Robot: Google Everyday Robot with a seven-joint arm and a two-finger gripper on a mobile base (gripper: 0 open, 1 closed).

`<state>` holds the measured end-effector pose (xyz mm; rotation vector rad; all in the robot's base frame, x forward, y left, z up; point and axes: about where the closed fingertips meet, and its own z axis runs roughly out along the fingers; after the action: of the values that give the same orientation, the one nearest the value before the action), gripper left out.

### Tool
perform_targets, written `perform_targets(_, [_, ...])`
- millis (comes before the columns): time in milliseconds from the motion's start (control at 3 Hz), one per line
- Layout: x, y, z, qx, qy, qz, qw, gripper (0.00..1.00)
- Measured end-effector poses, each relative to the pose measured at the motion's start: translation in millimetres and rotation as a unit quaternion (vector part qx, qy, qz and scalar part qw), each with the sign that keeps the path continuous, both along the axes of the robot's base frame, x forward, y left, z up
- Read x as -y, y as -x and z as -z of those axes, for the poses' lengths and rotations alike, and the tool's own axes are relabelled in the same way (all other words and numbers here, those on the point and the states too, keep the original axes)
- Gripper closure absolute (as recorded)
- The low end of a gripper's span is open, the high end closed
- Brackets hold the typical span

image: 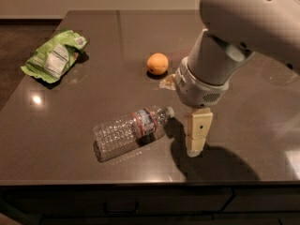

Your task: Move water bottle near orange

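The water bottle (130, 131) lies on its side near the table's front, its white cap (170, 111) pointing right and its label band near the neck. The orange (157, 63) sits behind it, about a bottle's length away, near the middle of the table. My gripper (180, 117) hangs over the table just right of the bottle's cap, open and empty. One yellowish finger (197, 132) points down at the front right. The other finger (167, 82) shows partly behind the wrist, close to the orange's right.
A green snack bag (52, 55) lies at the table's back left. The dark table's (70, 163) front edge runs just below the bottle. The large white arm (243, 27) covers the right back part of the table.
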<state>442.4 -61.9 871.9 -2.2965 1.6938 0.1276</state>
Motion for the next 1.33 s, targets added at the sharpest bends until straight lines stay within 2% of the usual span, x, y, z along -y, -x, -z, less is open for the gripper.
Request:
perform_targets(667, [-34.1, -10.5, 24.3, -0.005, 0.017, -0.035, 0.9992, 0.0])
perform_targets(1000, [-46.7, -18.1, 30.3, -0.026, 0.022, -0.034, 0.9988, 0.18])
perform_targets(1333, [-51.3, -20.6, 27.1, -0.041, 0.023, -0.027, 0.9985, 0.41])
